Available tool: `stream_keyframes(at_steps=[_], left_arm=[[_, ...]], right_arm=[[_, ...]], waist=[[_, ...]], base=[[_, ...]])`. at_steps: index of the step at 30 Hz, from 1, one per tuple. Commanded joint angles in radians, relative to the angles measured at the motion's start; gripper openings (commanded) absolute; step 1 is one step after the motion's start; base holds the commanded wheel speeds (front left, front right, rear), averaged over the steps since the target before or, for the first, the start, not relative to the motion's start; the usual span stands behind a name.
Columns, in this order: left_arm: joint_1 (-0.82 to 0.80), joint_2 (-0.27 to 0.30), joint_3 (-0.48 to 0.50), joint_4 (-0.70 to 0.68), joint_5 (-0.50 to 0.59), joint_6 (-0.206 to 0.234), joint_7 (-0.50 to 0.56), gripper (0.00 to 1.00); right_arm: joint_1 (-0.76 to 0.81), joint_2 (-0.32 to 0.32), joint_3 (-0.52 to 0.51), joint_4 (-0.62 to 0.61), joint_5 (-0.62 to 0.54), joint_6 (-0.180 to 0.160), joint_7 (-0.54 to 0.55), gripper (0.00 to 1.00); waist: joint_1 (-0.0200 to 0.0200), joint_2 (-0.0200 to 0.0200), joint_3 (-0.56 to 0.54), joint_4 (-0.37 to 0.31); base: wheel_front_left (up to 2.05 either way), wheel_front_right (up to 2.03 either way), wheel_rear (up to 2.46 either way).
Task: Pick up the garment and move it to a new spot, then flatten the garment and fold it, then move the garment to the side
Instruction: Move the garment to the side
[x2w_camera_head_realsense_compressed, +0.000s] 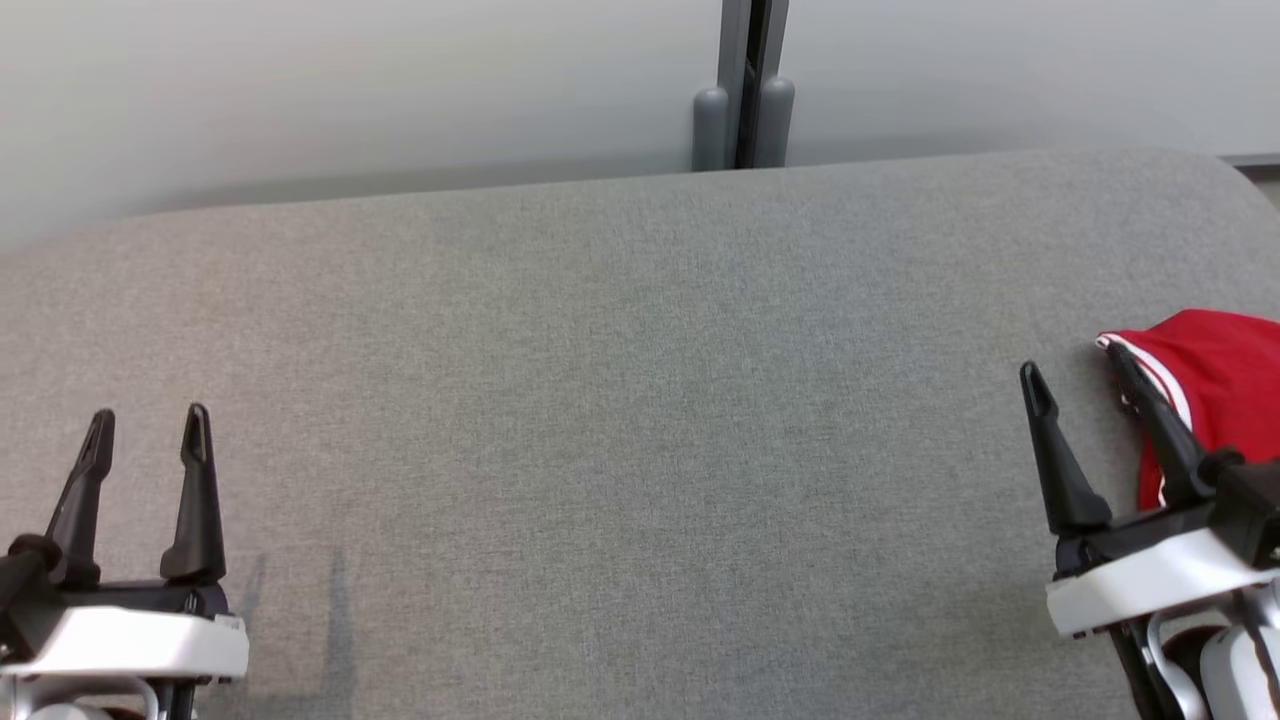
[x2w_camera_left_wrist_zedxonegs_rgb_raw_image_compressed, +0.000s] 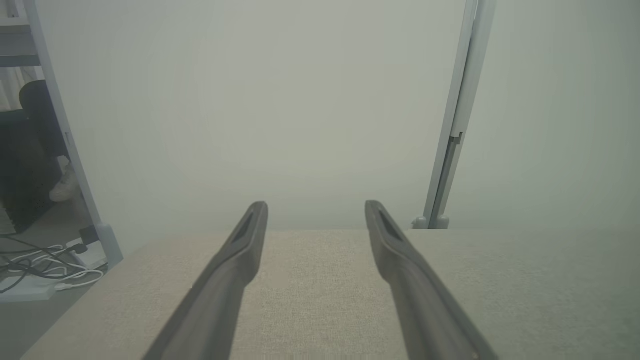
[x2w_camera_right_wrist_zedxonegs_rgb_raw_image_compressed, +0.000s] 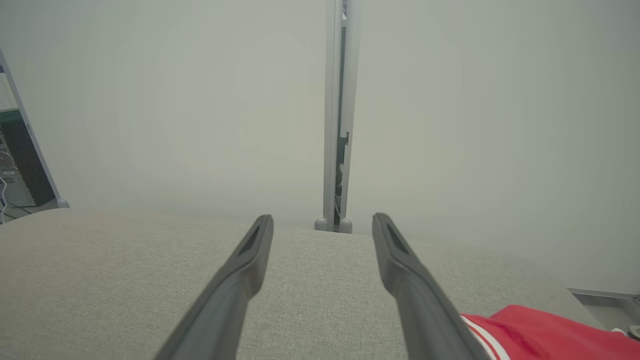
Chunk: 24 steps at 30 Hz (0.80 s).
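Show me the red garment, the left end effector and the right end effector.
red garment (x2w_camera_head_realsense_compressed: 1225, 365), head view, on its red cloth.
left end effector (x2w_camera_head_realsense_compressed: 150, 413), head view, midway between its fingertips.
right end effector (x2w_camera_head_realsense_compressed: 1075, 365), head view, midway between its fingertips.

Left claw (x2w_camera_head_realsense_compressed: 150, 412), right claw (x2w_camera_head_realsense_compressed: 1072, 360) agape.

The bench (x2w_camera_head_realsense_compressed: 620, 400) before me is covered with grey woven cloth, and its far right corner is rounded. On it lies a red garment (x2w_camera_head_realsense_compressed: 1225, 375) with white stripes along one edge. It is just beside my right claw (x2w_camera_head_realsense_compressed: 1074, 365), on the outer side, partly behind the outer finger. Between my right claw and my left claw (x2w_camera_head_realsense_compressed: 150, 416) the grey cloth lies flat and smooth.
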Motion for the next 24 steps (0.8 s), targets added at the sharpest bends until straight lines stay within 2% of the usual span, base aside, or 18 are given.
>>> stream_keyframes(at_steps=[1,7,12,19,24], left_arm=[[0.011,0.006,0.011,-0.001,0.003,-0.009,-0.004,1.0],[0.061,0.007,0.042,0.009,-0.009,-0.059,-0.004,1.0],[0.104,0.017,0.054,0.022,0.002,-0.083,-0.003,1.0],[0.143,0.025,0.046,0.019,0.016,-0.088,0.0,1.0],[0.16,0.035,0.037,0.012,0.025,-0.075,0.016,1.0]], right_arm=[[0.018,0.003,-0.005,-0.007,-0.005,0.0,0.007,1.0],[0.081,0.018,-0.019,-0.025,-0.014,0.0,0.026,1.0],[0.131,0.034,-0.034,-0.048,-0.02,0.0,0.039,1.0],[0.175,0.052,-0.051,-0.076,-0.027,0.0,0.056,1.0],[0.197,0.063,-0.062,-0.089,-0.027,0.0,0.066,1.0]], waist=[[0.0,0.0,-0.015,0.002],[0.0,0.0,-0.053,-0.005],[0.0,0.0,-0.083,-0.016],[0.0,0.0,-0.109,-0.019],[0.0,0.0,-0.12,-0.017]], base=[[0.0,0.0,0.0],[0.0,0.0,0.0],[0.0,0.0,0.0],[0.0,0.0,0.0],[0.0,0.0,0.0]])
